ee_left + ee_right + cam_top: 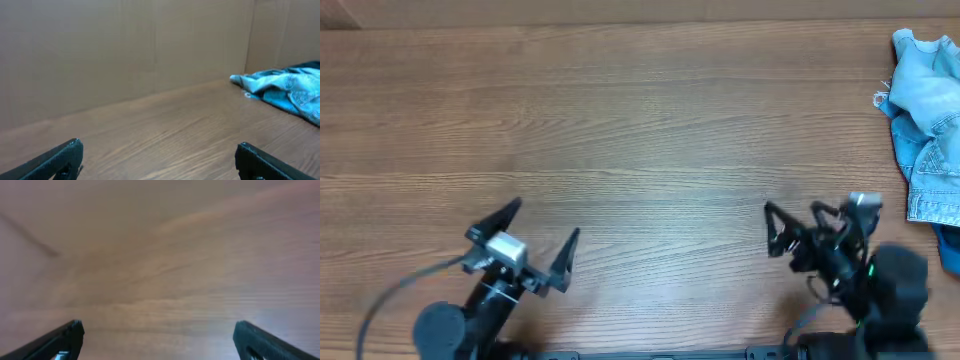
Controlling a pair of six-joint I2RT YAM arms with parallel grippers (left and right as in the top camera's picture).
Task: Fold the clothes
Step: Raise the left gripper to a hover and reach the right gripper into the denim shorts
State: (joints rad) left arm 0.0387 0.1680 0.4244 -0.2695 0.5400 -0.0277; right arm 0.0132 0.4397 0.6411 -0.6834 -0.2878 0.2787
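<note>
The clothes (pixel 930 120) are a crumpled heap of pale light-blue denim at the table's far right edge, partly cut off by the frame; a darker blue piece (pixel 950 245) shows just below it. In the left wrist view the same clothes (pixel 287 90) lie far off to the right. My left gripper (pixel 545 218) hovers near the front left of the table, open and empty (pixel 159 146). My right gripper (pixel 769 230) sits at the front right, pointing left and away from the heap, open and empty (pixel 157 325) above bare wood.
The wooden table (pixel 640 120) stretches between the arms and the back edge. A plain brown wall (pixel 125 45) rises behind it. A grey cable (pixel 390 290) loops by the left arm's base.
</note>
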